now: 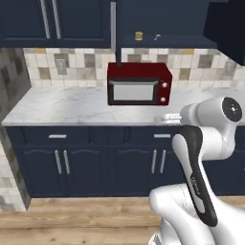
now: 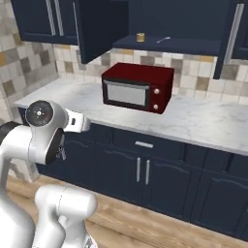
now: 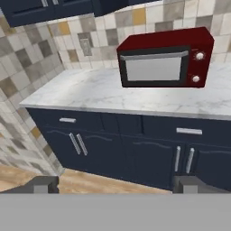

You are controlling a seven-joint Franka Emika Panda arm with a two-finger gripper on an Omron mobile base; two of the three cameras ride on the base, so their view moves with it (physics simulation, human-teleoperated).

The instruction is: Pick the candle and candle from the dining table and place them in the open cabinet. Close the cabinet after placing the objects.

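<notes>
Seemingly candle (image 1: 139,36) shelved, well above tool (image 3: 115,187)

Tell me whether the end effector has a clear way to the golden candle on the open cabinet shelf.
Probably yes: the candle stands near the shelf's front edge above the microwave, the cabinet door swung aside. The open end effector sits low, nothing between.

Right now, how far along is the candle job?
One golden-tan candle already sits on the shelf of the open cabinet. The gripper is open and empty, facing the red microwave. Left: the second candle and closing the cabinet door.
</notes>
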